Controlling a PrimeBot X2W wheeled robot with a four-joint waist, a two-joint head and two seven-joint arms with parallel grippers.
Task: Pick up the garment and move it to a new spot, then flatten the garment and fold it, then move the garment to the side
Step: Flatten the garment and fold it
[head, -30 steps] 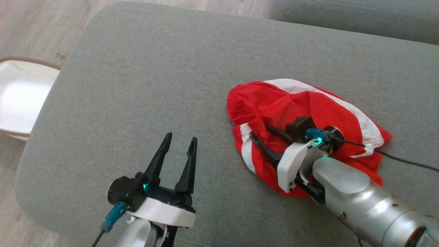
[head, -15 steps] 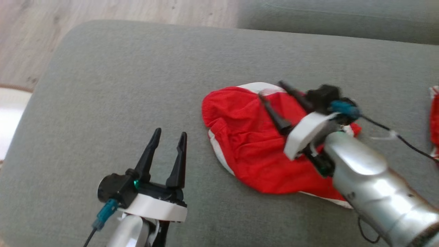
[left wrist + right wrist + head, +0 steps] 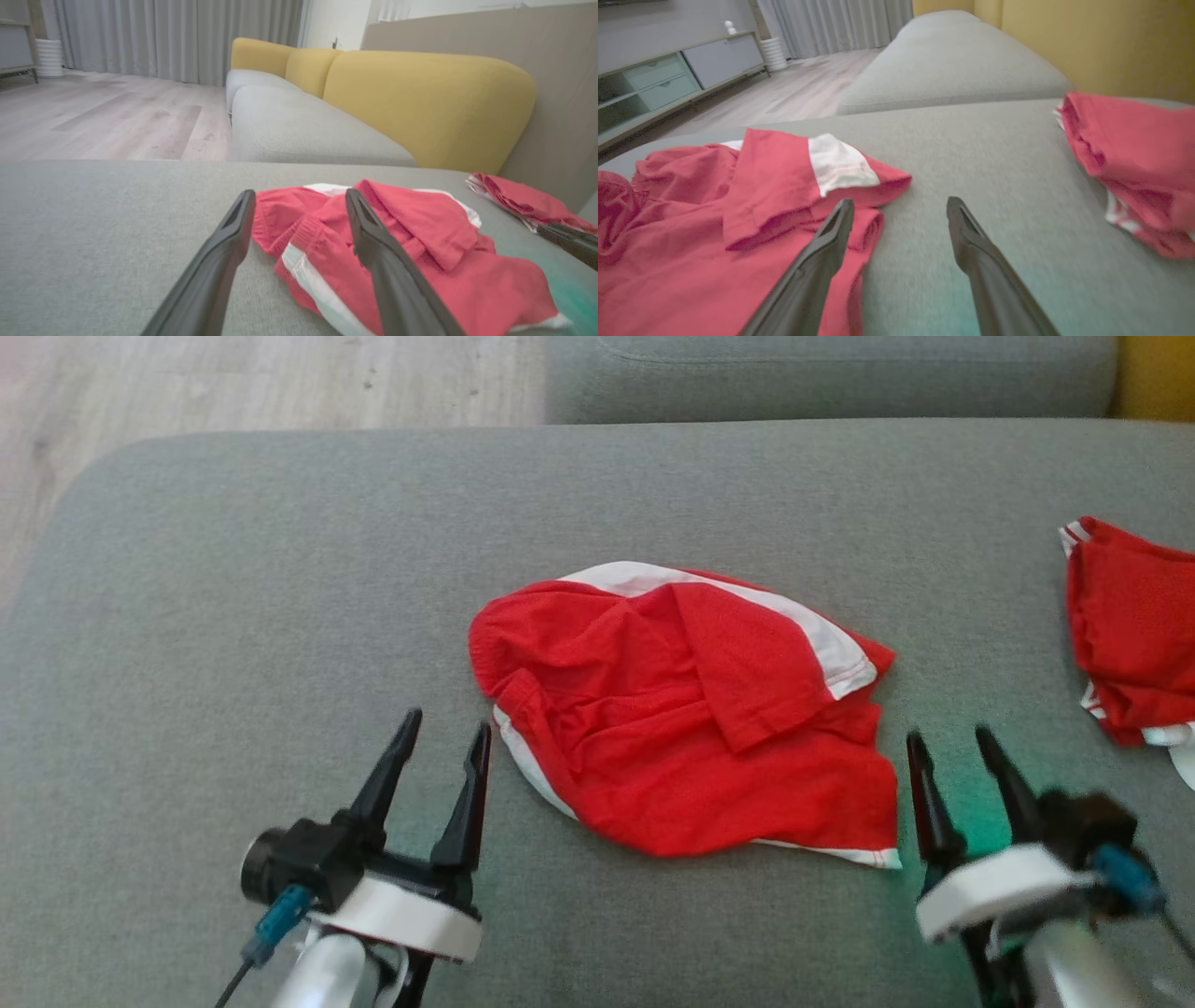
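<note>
On sofa cushion [image 3: 280,569], mid, red garment [image 3: 691,728] lies crumpled w/ flap folded over. Left pincer [image 3: 446,723] & right pincer [image 3: 948,735] both spread, empty, flanking it. To flatten: prob pinch opposite edges, pull apart evenly, low.

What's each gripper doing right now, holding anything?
Left gripper: open, holding nothing, beside the red garment.
Right gripper: open, holding nothing, at the garment's other side.

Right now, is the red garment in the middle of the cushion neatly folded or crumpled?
Crumpled, not neatly folded. The red garment lies bunched on the grey cushion, one flap turned over its middle, edges uneven.
</note>
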